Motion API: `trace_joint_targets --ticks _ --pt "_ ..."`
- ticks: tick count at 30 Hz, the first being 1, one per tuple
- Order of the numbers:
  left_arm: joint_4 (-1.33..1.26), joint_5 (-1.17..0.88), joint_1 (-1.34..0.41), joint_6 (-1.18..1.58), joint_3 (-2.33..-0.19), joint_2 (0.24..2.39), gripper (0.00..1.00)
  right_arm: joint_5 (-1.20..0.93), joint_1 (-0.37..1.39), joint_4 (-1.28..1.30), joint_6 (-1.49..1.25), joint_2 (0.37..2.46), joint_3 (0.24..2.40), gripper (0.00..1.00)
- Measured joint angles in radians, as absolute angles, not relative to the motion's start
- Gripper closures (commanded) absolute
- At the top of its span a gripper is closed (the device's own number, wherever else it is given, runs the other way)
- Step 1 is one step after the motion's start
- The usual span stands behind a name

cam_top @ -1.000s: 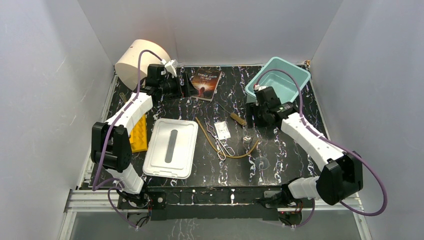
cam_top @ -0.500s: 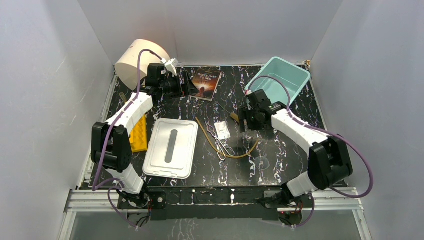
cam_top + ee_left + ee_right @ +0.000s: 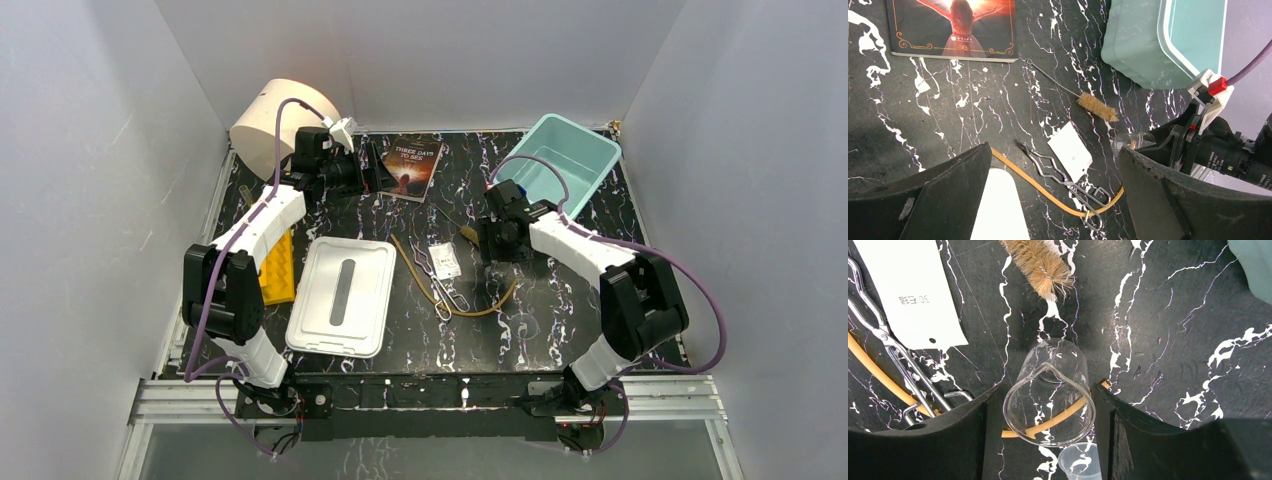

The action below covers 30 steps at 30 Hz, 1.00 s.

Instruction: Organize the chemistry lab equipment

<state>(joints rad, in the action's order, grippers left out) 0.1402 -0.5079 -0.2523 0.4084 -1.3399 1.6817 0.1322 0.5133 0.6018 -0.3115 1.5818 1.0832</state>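
1. Top view:
   - The right gripper is down at mid-table, just near-left of the teal bin.
   - It sits just right of the loose cluster: white packet, metal tongs and tan tubing.
   - The glass beaker is hidden under that wrist from here.
   - The left gripper hangs far-left beside the book, well apart from the cluster. The right arm is clearly the nearer one.

2. Left wrist:
   - The jaws are spread wide with nothing between them.
   - The brown brush lies flat between book and bin, its wire handle running far-left toward the book.
   - Packet, tongs and tubing lie on the near side of it.

3. Right wrist:
   - The beaker sits dead centre between the fingers, mouth toward the camera and base toward the brush. It looks upright.
   - The jaws are at about beaker width, one finger on each side. I cannot tell whether the pads press the glass yet.
   - The tubing shows through the glass, so it passes under or behind the beaker.
   - A smaller clear cup sits just beside the rim.
   - My read: the beaker's long axis runs along the approach, so the pinch goes straight across its diameter.
   - The next move is a gentle squeeze, lift, and carry far-right to the bin.
   - Risks: the smooth glass slips, or the tubing drags along.
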Motion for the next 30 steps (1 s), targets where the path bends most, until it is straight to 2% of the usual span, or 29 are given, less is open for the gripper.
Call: trace_joint_targets --ticks 14,19,30 --pt "0.144 -0.485 -0.253 0.390 -1.336 1.681 0.04 0.162 0.526 0.611 -0.314 1.637 1.117 0.31" --pt "0.145 -0.473 -0.253 0.385 -1.336 1.681 0.04 0.166 0.527 0.612 -0.315 1.638 1.117 0.43" --pt "0.188 -0.427 -0.253 0.355 -1.342 1.681 0.02 0.116 0.527 0.617 -0.283 1.621 1.222 0.44"
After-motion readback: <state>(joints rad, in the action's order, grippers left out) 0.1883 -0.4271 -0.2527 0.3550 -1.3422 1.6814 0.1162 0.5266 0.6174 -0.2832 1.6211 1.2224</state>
